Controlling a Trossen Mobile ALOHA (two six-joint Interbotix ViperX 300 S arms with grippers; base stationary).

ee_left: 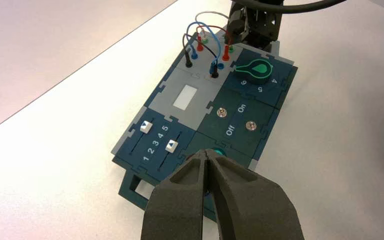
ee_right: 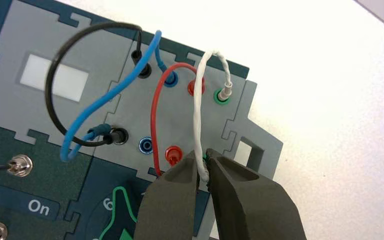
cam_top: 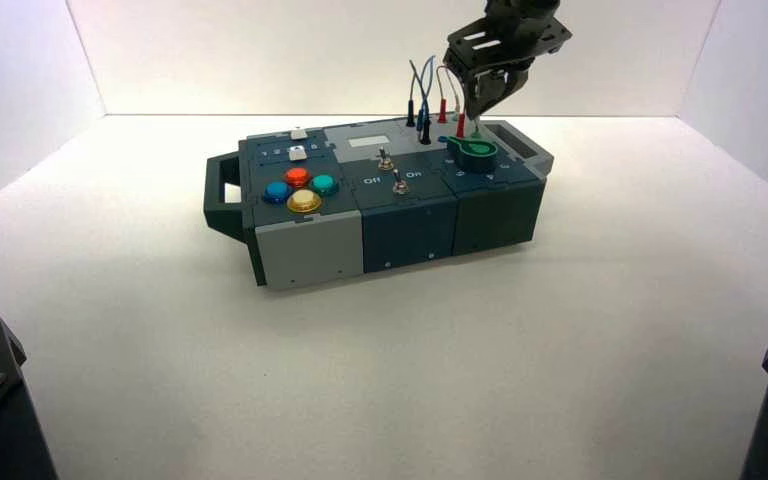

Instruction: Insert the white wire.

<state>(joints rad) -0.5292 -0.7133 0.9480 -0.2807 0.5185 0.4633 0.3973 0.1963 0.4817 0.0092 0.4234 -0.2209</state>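
The white wire (ee_right: 198, 107) arches above the box's grey socket panel (ee_right: 130, 107). One of its pale plugs sits in a green-ringed socket (ee_right: 223, 95). Its other end is pinched in my right gripper (ee_right: 202, 167), which is shut on it just above the panel beside a red plug (ee_right: 172, 154); a bit of green shows under the fingertips. In the high view the right gripper (cam_top: 482, 108) hangs over the box's far right corner, behind the green knob (cam_top: 475, 150). My left gripper (ee_left: 207, 156) is shut and empty, back from the box's button end.
The box (cam_top: 310, 250) stands slightly turned on a white table. A red wire (ee_right: 155, 107), a blue wire (ee_right: 115, 92) and a black wire (ee_right: 55, 90) loop over the same panel. Two toggle switches (ee_left: 236, 119) and two sliders (ee_left: 157, 136) lie nearer the coloured buttons (cam_top: 300, 188).
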